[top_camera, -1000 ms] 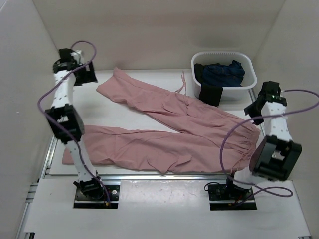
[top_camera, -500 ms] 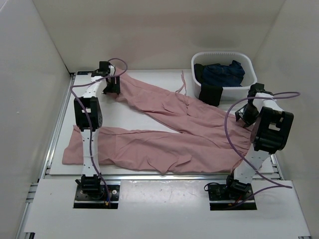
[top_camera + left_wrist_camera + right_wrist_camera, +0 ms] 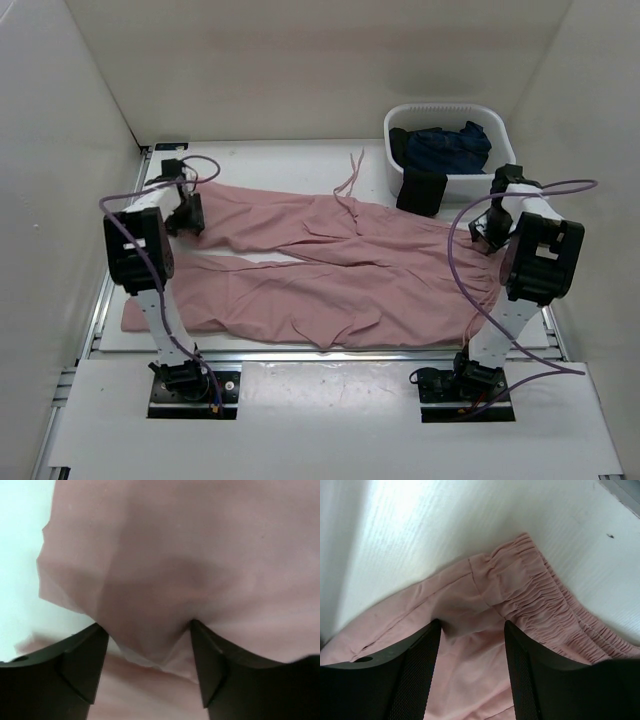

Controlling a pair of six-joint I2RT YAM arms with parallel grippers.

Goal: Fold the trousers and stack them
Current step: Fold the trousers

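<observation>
Far leg of the trousers (image 3: 270,215) swung nearer. Left gripper (image 3: 145,630) and right gripper (image 3: 472,625) are open at them; I fear shallow bites slipping.

White table (image 3: 280,165), pink trousers (image 3: 350,285) spread flat, white basket (image 3: 475,188) at far right

From the top external camera we look down and forward from above and behind the arms. It is far enough back to take in the whole table (image 3: 270,165), with the arm bases along the bottom edge. Our left wrist camera hangs very close over the trousers (image 3: 330,270), its fingers (image 3: 75,665) dark in the lower corners. That patch lies at the left gripper (image 3: 186,215), left of the overhead frame. Our right wrist camera, equally close, faces the waistband (image 3: 545,595) at the right gripper (image 3: 490,232), on the right of the overhead frame.
</observation>
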